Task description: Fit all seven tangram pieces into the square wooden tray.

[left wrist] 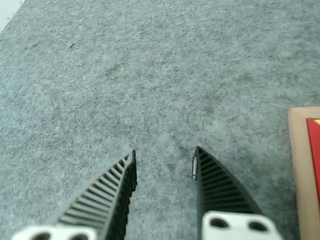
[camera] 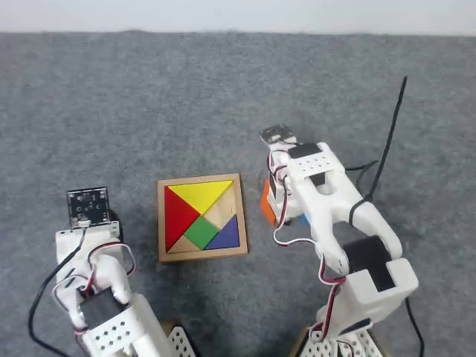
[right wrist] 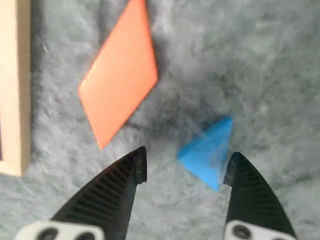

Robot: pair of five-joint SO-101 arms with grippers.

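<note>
The square wooden tray [camera: 201,253] lies mid-table and holds a red [camera: 176,216], a yellow [camera: 201,195], a green [camera: 201,232] and a dark blue piece [camera: 225,236]; bare wood shows between them. Right of it lie an orange parallelogram [camera: 266,202] [right wrist: 120,98] and a small light blue triangle [right wrist: 206,153]. My right gripper [right wrist: 187,169] hangs open just above the blue triangle, one finger on each side of it. My left gripper [left wrist: 164,164] is open over bare carpet, left of the tray's edge [left wrist: 299,150].
Grey carpet covers the whole table. The left arm sits left of the tray, the right arm [camera: 327,208] right of it with cables trailing. The carpet beyond the tray is open.
</note>
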